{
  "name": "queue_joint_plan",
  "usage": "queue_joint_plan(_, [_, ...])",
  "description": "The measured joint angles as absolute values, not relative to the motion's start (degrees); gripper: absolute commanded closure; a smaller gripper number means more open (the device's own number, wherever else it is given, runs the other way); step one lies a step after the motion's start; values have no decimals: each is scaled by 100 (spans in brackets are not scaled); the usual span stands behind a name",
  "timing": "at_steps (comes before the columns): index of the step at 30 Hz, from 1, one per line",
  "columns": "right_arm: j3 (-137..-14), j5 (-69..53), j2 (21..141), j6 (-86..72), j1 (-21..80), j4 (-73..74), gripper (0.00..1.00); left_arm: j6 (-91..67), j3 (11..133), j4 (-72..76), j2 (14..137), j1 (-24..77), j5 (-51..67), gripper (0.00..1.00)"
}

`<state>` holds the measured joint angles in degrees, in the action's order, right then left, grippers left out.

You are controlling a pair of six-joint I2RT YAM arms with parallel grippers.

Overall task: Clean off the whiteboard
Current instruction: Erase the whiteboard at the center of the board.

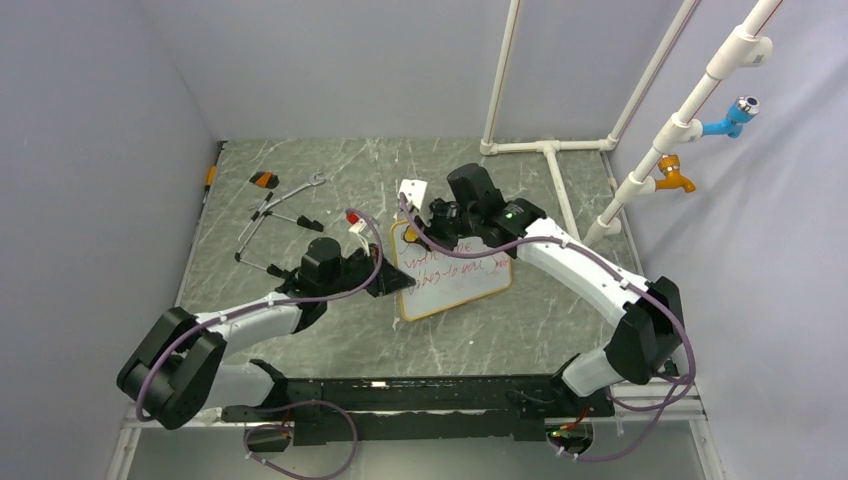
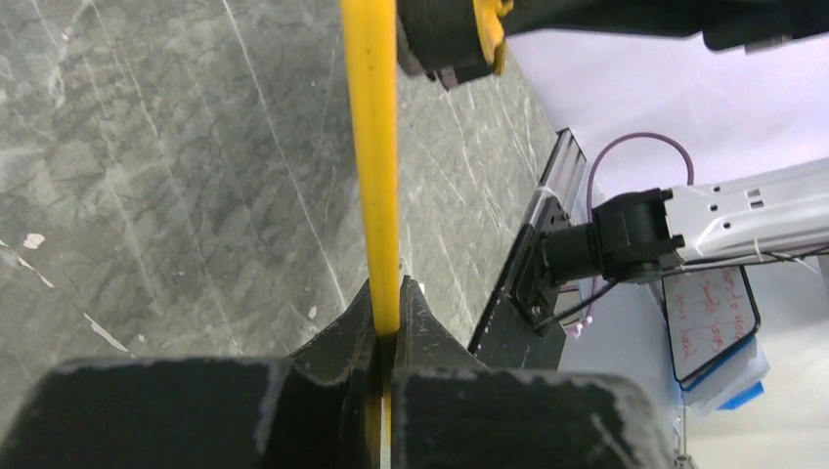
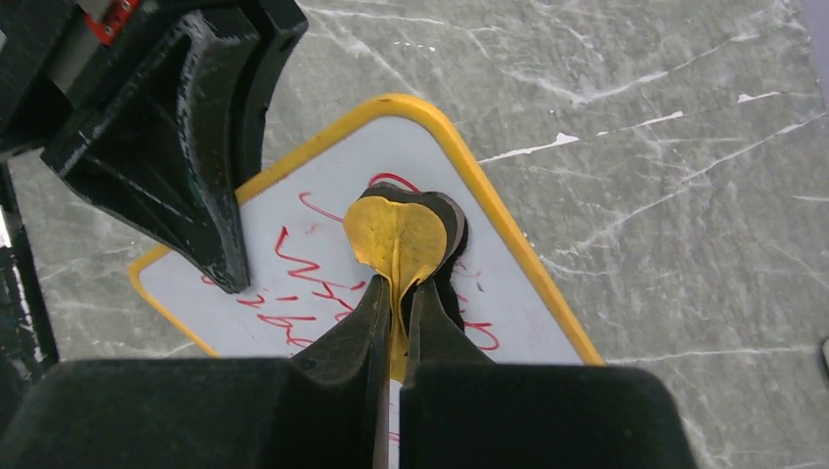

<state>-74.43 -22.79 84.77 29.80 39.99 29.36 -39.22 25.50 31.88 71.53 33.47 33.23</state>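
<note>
Erasing with 2 grips.
Pinching a small yellow eraser piece (image 3: 396,239) shut in the right fingers (image 3: 437,332), against red writing near 1 corner of the whiteboard (image 1: 455,275), at the middle of the tabletop (image 1: 500,330); clamping its frame with the left fingers (image 2: 422,327). Could lose the thin eraser under hard sideways drag, or twist the board out of the left pinch. No containers in view.

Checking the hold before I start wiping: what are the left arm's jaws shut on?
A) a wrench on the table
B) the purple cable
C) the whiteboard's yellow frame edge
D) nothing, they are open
C: in the left wrist view the whiteboard's yellow frame runs down between the shut jaws and is pinched there.
</note>
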Motion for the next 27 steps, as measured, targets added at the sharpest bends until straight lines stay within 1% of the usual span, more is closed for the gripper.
queue_joint_plan(8, [-7236,-1793,8621,2954,4416,2628,100,-4311,2475,3638,7474,3437,2827,100])
queue_joint_plan(10, [-7146,-1678,8628,2923,4453,2526,100,-4364,2475,3636,7518,3439,2759,100])
queue_joint_plan(14, [-7043,-1214,8628,2714,4480,2309,97,-4449,2477,3642,7592,3439,2681,100])
queue_joint_plan(19, [-6989,-681,8626,2484,4453,2034,98,-4491,2512,3656,7679,3444,2655,100])
queue_joint_plan(20, [-6978,-650,8628,2464,4453,2008,100,-4499,2530,3651,7690,3444,2655,100])
queue_joint_plan(22, [-6973,-687,8628,2469,4462,2008,100,-4519,2543,3640,7710,3448,2652,100])
queue_joint_plan(27, [-6973,-1216,8628,2611,4532,2128,100,-4517,2545,3664,7741,3472,2652,100])
